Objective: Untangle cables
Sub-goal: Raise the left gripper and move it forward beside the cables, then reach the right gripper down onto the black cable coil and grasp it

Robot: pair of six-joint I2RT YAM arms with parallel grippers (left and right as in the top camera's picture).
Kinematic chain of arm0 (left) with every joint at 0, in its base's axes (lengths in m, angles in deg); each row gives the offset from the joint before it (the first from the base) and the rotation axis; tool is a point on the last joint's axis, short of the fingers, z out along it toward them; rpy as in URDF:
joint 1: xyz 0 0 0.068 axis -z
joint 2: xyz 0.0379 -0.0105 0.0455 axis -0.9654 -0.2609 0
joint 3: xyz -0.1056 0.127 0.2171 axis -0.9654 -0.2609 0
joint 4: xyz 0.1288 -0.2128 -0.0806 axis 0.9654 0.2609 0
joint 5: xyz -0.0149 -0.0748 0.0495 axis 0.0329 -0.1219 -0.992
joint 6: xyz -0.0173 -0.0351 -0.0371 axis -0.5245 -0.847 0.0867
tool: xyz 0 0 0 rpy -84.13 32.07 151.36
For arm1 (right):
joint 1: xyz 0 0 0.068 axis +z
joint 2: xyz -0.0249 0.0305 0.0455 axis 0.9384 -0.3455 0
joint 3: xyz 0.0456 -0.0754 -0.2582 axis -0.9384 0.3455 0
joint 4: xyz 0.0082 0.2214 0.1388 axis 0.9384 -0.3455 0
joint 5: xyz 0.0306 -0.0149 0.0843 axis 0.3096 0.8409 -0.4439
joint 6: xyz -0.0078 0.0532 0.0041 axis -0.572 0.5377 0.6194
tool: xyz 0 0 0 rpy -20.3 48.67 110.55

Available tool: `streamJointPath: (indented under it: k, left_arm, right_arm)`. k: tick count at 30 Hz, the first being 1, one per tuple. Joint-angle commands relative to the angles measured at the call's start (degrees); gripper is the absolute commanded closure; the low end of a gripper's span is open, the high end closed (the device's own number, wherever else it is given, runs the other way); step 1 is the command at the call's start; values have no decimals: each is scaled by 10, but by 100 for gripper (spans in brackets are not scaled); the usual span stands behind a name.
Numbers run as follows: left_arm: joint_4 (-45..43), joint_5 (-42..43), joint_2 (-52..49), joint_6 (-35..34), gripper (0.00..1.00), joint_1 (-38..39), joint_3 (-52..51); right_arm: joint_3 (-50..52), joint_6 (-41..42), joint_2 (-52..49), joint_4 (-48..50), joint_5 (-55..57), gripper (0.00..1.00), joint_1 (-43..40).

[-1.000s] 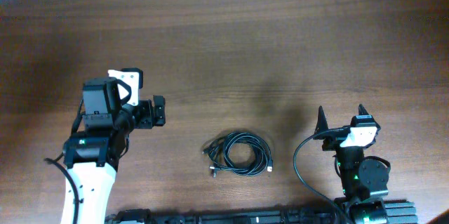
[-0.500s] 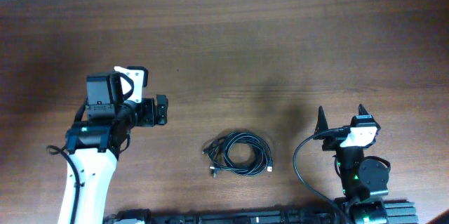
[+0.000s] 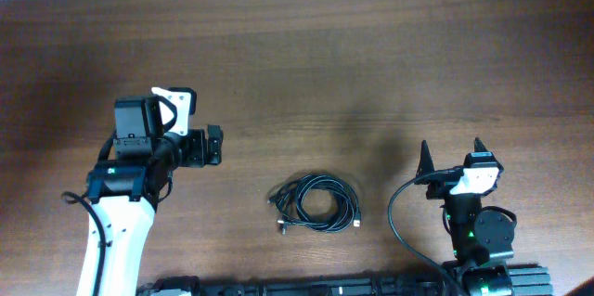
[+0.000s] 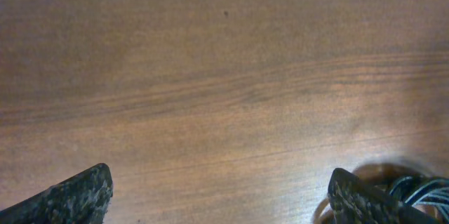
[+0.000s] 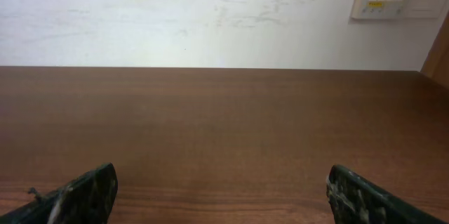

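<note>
only one coiled bundle of cables (image 3: 316, 204) lies on the table (image 3: 371, 55).

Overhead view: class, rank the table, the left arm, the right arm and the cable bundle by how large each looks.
1. table
2. left arm
3. right arm
4. cable bundle
The arms rise nearer the camera, so they may look bigger than they are.

Thin black cables (image 3: 316, 203) lie coiled together on the table.
</note>
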Motion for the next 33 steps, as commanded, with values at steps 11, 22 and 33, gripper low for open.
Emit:
streamJointPath:
  k: [11,22,33]
  left_arm:
    - [2,41,-2,-17,1,2,13]
    - [3,70,-2,-30,1,2,13]
    - [4,70,-2,-30,1,2,13]
  right_arm:
    - [3,3,6,-3,13,7,3]
    - [-10,58,6,-11,-20,7,3]
    - [-210,102,-12,-222,-56,7,3]
